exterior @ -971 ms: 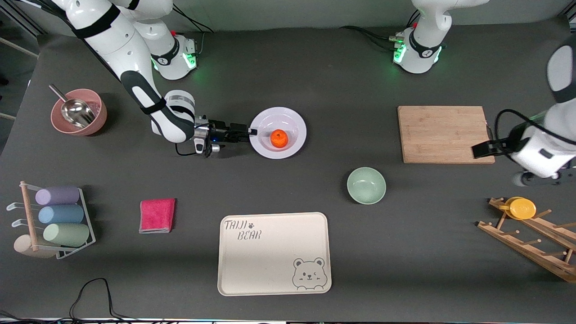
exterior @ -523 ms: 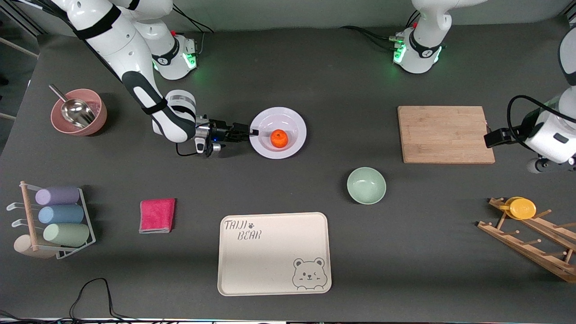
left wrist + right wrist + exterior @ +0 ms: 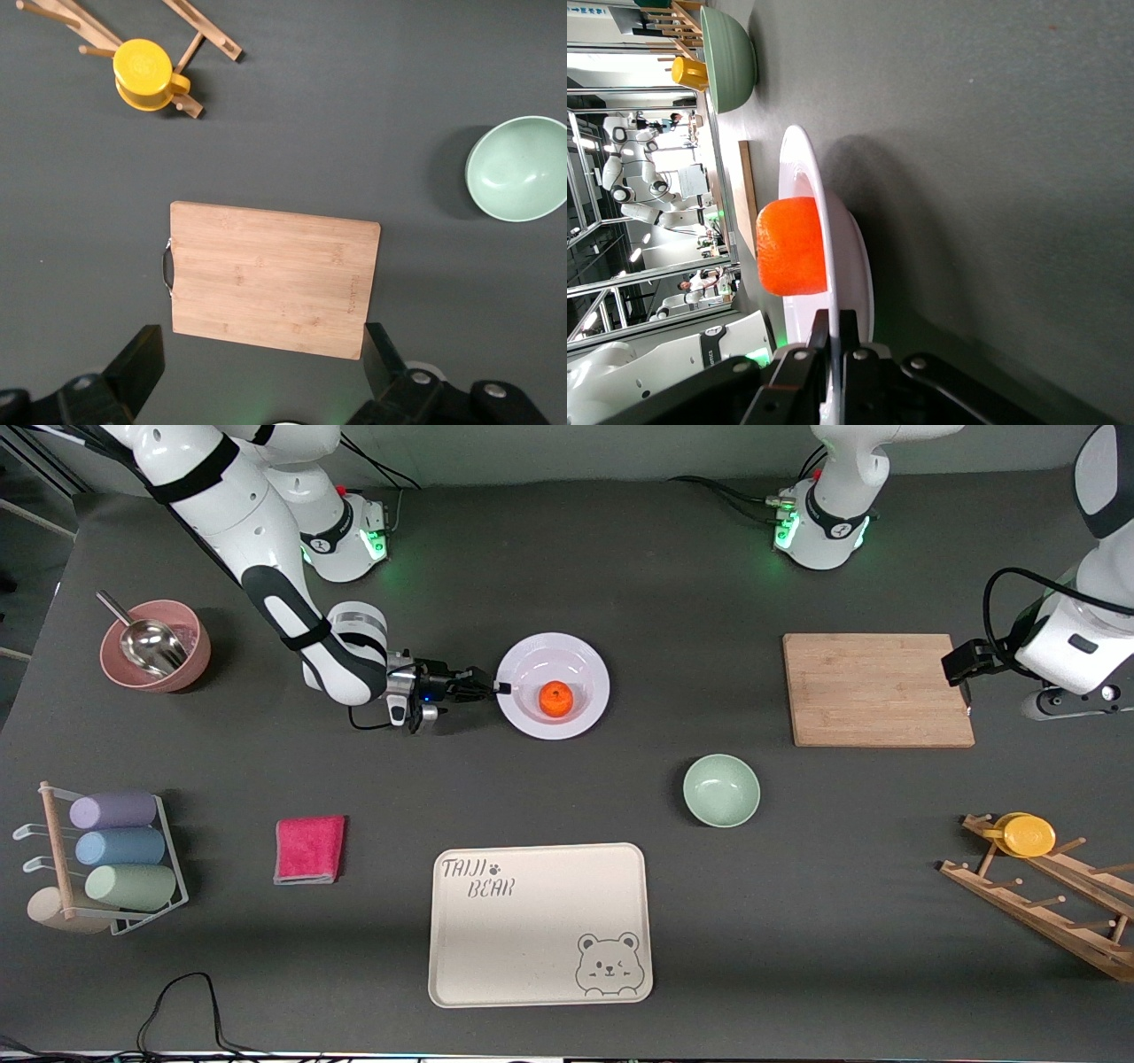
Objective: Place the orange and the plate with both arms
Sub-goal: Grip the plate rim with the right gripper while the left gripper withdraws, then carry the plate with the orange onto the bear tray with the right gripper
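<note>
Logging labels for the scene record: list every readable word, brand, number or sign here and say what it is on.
"TAIJI BEAR" with a paw print: printed on the beige tray, beside a drawn bear face.
Faint engraved mark on the wooden cutting board: too small to read.
Small marks on the arm bases: unreadable.
Nothing else carries text.

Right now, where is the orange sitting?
The orange lies in the white plate, toward the right arm's end of the table and farther from the front camera than the green bowl; the right gripper is clamped on the plate's rim.
</note>
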`<state>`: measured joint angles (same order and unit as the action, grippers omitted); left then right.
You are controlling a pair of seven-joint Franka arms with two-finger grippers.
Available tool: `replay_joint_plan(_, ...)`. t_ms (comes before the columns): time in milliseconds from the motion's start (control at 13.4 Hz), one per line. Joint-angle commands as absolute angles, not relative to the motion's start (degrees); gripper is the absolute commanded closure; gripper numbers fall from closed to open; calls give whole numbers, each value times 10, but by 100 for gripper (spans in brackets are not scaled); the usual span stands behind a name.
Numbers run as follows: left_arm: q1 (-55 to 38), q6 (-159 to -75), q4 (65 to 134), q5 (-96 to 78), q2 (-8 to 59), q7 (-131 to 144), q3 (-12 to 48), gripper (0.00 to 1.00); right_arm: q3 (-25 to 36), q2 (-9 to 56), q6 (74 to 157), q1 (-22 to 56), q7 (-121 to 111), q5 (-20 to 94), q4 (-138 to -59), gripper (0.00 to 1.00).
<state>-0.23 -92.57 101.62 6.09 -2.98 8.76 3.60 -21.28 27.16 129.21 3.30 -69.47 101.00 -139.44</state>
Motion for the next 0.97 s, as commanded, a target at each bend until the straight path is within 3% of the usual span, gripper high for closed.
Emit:
replay_joint_plan(0, -24, -925, 1006, 62, -43, 86, 18, 0, -216, 278, 1312, 36, -708, 1030, -1390, 100)
replay_joint_plan(224, -19, -902, 977, 62, -38, 86, 21, 0, -218, 269, 1312, 33, -680, 1030, -1380, 100)
replay_joint_plan(523, 35, -897, 975, 54, -26, 79, 64, 0, -228, 250, 1311, 30, -638, 1031, -1361, 100)
replay_joint_plan(896, 32, -889, 977, 53, -6, 45, 65, 0, -230, 229, 1310, 29, -577, 1031, -1324, 100)
